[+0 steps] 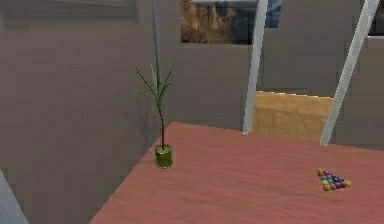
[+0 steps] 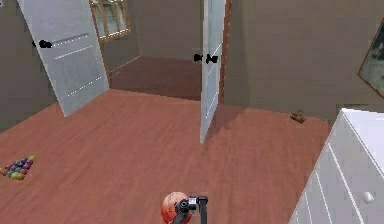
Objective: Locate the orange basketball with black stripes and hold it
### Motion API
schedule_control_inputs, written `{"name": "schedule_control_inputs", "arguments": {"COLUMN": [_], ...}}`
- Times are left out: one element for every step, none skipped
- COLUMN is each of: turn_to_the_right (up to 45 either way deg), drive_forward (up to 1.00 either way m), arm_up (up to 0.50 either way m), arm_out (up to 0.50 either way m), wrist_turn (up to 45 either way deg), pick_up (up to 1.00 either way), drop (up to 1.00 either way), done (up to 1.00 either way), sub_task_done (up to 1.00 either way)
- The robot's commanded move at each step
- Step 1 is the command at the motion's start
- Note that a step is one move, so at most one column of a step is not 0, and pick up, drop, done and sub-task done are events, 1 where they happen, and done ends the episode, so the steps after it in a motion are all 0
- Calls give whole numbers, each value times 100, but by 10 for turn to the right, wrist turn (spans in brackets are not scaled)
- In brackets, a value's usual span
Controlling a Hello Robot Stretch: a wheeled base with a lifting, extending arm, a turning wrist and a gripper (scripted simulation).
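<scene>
An orange round ball [image 2: 172,208] sits at the bottom edge of the arm side view, just left of the middle, over the red-brown floor. The gripper [image 2: 186,206], a dark body with a small white square beside it, is right against the ball's right side. I cannot tell whether the ball rests on the floor or hangs from the fingers, so I cannot tell whether the gripper holds it. No black stripes can be made out on the ball.
A white dresser [image 2: 345,170] stands at the right, and two white doors [image 2: 65,55] [image 2: 213,70] stand ajar farther out. Small coloured balls [image 2: 17,168] [image 1: 332,180] lie on the floor. Ahead stand a potted plant [image 1: 163,150] and a wall picture [image 1: 225,20].
</scene>
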Motion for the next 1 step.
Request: {"name": "schedule_control_inputs", "arguments": {"turn_to_the_right": [0], "drive_forward": [0], "arm_up": [0], "arm_out": [0], "wrist_turn": [450], "pick_up": [0], "drop": [0], "done": [0], "sub_task_done": [0]}}
